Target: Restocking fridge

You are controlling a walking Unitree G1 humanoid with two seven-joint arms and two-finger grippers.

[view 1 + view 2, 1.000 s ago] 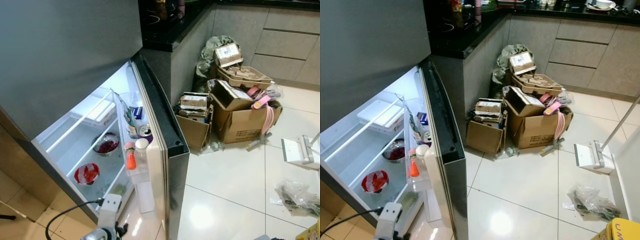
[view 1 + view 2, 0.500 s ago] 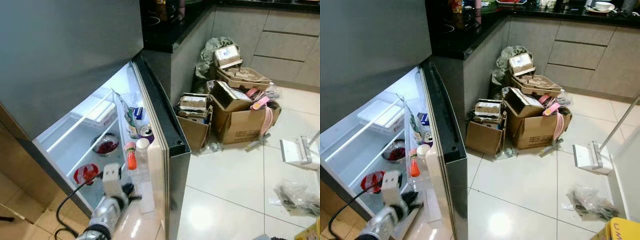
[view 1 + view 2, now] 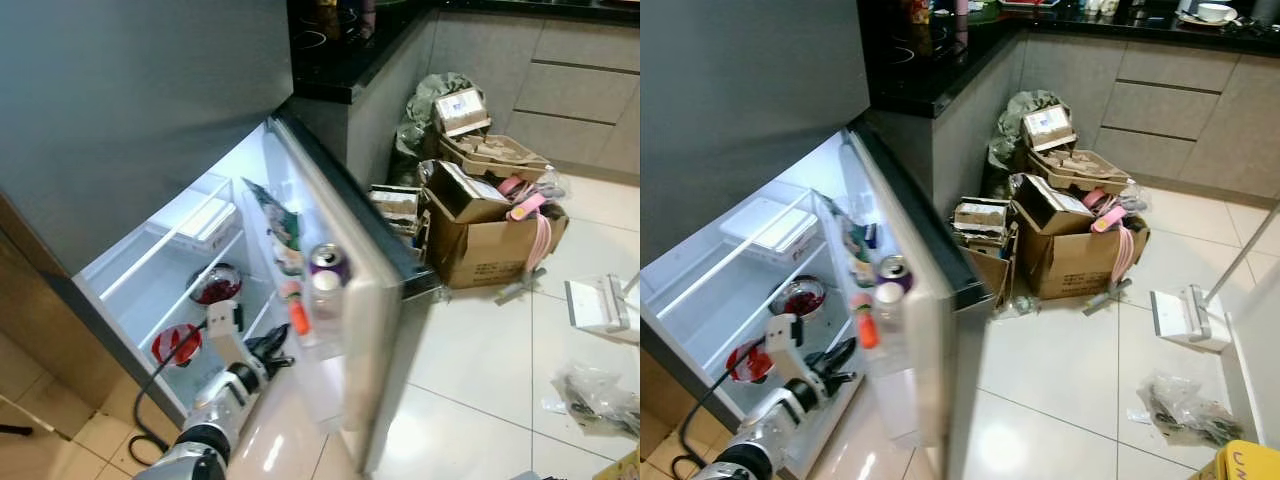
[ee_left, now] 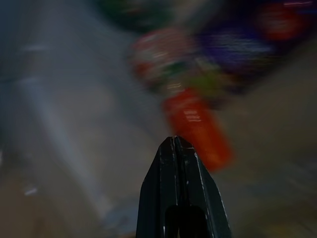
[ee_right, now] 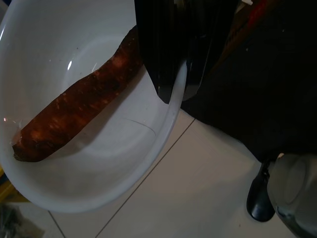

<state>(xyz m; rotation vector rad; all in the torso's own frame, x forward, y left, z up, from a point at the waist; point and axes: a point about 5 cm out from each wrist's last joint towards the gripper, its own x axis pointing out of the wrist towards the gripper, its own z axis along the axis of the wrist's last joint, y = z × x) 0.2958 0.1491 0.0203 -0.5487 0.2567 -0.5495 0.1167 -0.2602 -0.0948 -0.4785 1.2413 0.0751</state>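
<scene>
The left tool reaches in low beside the open fridge door, its two black fingers pressed together with nothing between them, close to the rack on the door's inner side. That rack carries a purple drink can, a clear bottle with a white cap and a small orange-capped bottle. On the glass shelves to the left sit a dark bowl of red food and a red-and-white bowl below it, with a white box on the far shelf.

The right tool hangs low over the tiled floor, its fingers narrow on the rim of a white bowl that holds a long brown root vegetable — the stock probably meant for the fridge.

The risk, as I judge it, lies at the door rack: the wrist view is smeared by motion, and a fast sweep could knock the orange-capped bottle or the can off the shelf. The bowl, held by its edge alone, could tip and roll the root onto the floor.
</scene>
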